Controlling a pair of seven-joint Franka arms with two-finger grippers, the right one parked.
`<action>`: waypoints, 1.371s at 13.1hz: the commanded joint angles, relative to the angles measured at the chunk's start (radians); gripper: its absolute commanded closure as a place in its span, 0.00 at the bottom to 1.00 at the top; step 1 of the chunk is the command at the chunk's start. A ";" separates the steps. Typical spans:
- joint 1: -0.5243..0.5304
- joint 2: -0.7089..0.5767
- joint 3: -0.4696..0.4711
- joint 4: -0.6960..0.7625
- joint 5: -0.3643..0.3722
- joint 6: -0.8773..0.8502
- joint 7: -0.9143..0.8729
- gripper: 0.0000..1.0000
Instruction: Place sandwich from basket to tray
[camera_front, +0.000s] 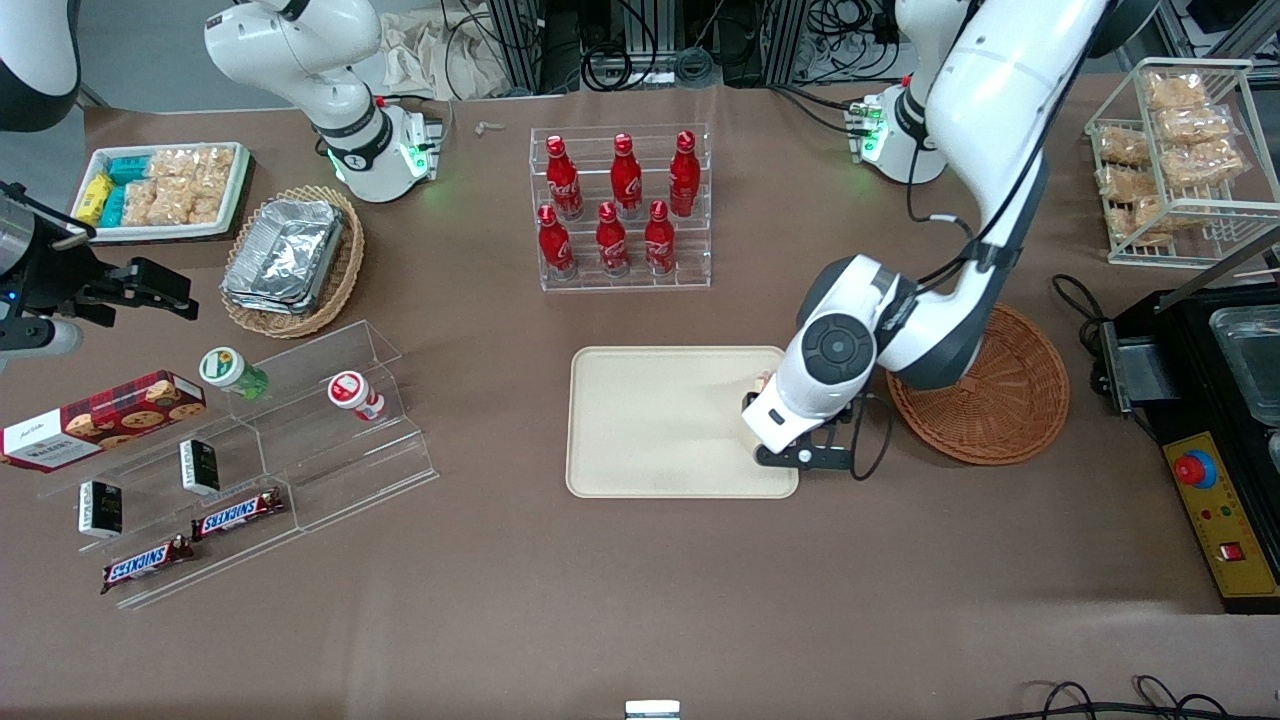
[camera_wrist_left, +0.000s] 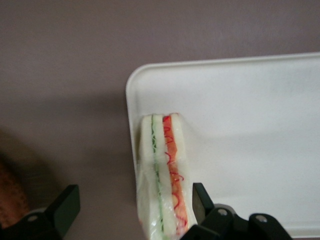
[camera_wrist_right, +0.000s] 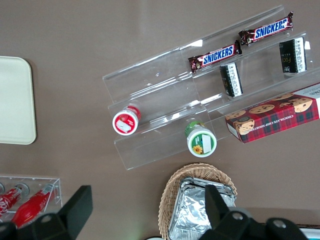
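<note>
One triangular white-bread sandwich (camera_wrist_left: 162, 175) rests on the cream rectangular tray's (camera_front: 650, 420) rim edge nearest the reddish-brown wicker basket (camera_front: 1010, 400), between the open black gripper (camera_wrist_left: 135, 207) fingers, untouched.

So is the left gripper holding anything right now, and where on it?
Nothing is held. The gripper is open over the tray edge nearest the basket; the sandwich rests on the tray rim between the jaws, one jaw close beside it, the other clear.

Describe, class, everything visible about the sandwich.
The sandwich is a wedge of pale white bread with green and red-orange filling lines along its cut edge. It stands on edge at the tray's rim nearest the basket. The end effector is open, fingers either side; one finger is very close, contact unclear.
</note>
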 joint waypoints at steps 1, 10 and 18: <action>0.012 -0.038 -0.001 0.111 -0.002 -0.159 -0.010 0.00; 0.227 -0.270 0.000 0.135 -0.098 -0.311 0.056 0.00; 0.282 -0.383 0.140 0.057 -0.101 -0.307 0.454 0.00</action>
